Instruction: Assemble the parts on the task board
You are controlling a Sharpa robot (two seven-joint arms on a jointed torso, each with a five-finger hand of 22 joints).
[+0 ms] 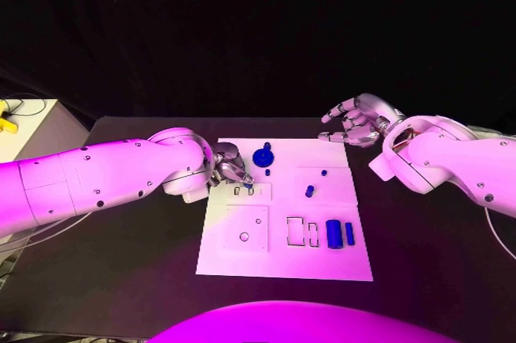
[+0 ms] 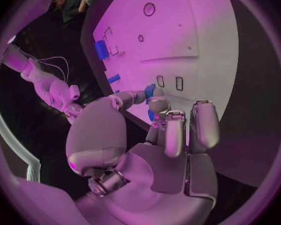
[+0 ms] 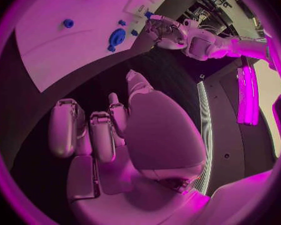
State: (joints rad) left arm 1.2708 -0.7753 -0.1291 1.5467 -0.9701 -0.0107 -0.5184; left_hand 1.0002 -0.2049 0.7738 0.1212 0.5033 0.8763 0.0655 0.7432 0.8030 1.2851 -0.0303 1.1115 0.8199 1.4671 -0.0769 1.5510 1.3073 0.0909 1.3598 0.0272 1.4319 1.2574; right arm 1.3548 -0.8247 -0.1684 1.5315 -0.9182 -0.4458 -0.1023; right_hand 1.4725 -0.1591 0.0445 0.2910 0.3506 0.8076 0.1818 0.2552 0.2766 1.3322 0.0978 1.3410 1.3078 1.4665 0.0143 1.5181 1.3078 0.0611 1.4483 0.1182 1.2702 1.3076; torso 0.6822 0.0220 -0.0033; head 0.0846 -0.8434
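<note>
- On the black table point(image 1: 129, 253) lies the white task board point(image 1: 323, 265), its recesses facing up so the blue parts can be dropped in from above.
- At the board's left edge, the left hand point(image 1: 228, 171) pinches a small blue part point(image 2: 149, 91) between thumb and fingertips, poised over the two small slots point(image 1: 243, 190), likely to seat it there.
- Beyond the board's far right corner, the right hand point(image 1: 357, 121) hovers with its fingers apart and nothing in them, probably kept out of the way.
- Near the far edge, a round blue gear point(image 1: 263, 158) sits on the board, and a small blue peg point(image 1: 309, 191) stands mid-board.
- Two blue cylinders point(image 1: 340, 233) lie side by side toward the near right, next to rectangular slots point(image 1: 301, 232) that hold nothing.
- A round hole point(image 1: 244, 237) in the near-left square recess is also unfilled, so much of the assembly seems left to do.
</note>
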